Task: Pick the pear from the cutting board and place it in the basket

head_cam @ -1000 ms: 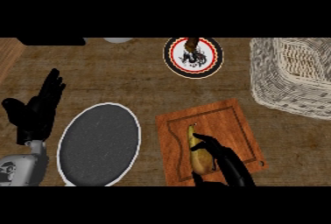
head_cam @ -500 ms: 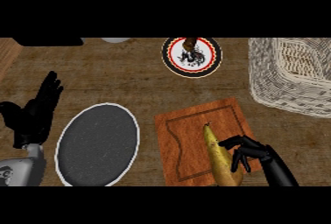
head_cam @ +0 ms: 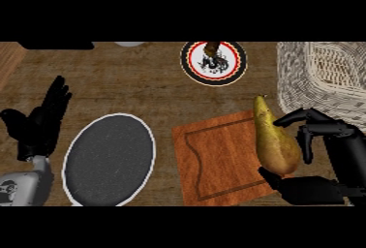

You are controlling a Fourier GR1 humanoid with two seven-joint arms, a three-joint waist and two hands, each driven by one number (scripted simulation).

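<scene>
Brown wooden counter (head_cam: pixel 143 97), right hand (head_cam: pixel 322 160) curled round yellow-brown pear (head_cam: pixel 275 143) over orange wooden cutting board (head_cam: pixel 214 160), white wicker basket (head_cam: pixel 322 72) beside, left hand (head_cam: pixel 39 123) open at left edge

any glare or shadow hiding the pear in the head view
Head view: no glare on the pear, its yellow skin evenly lit; its lower end is in plain view, with the right hand curled round it. The dark plate looks stretched tall.

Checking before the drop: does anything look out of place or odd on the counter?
Nothing stands out. The right hand holds the pear over the cutting board's right edge, beside the basket. The plates look flat, nothing spilled.
</scene>
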